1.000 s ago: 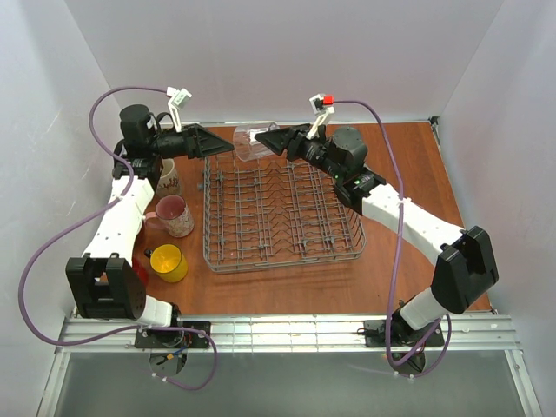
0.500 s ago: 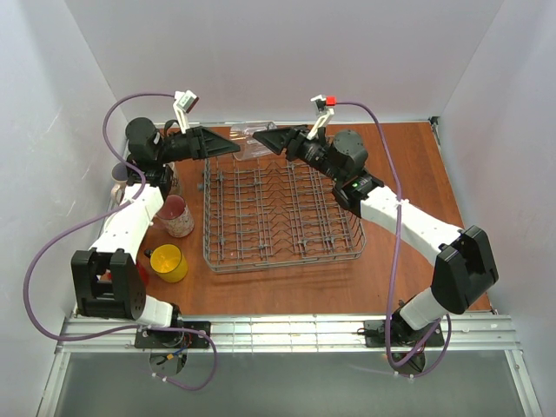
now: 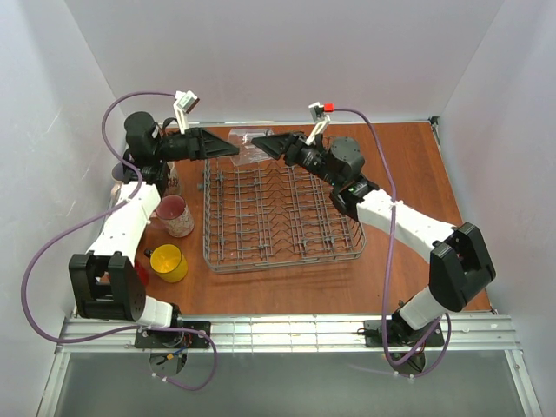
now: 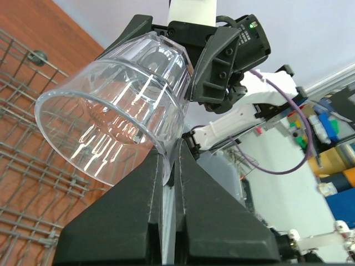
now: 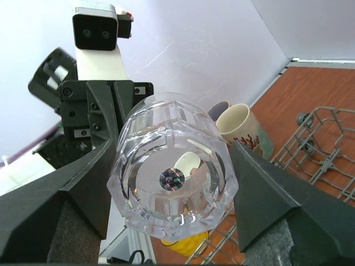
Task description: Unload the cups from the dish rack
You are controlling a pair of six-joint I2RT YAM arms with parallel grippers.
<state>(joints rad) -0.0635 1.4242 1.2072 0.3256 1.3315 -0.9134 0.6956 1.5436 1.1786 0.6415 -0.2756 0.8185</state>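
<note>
Left wrist view, left claw (image 4: 172, 159) pinched on clear glass (image 4: 111, 105) rim, right claw (image 5: 173, 180) clamping its base

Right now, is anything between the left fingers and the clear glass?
Nothing visible. The left fingers pinch the glass at its rim; the right fingers grip its base.

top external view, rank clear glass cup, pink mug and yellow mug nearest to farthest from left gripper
1. clear glass cup, pinched in the left gripper
2. pink ceramic mug, left of the grey wire dish rack
3. yellow ceramic mug, front left
</note>
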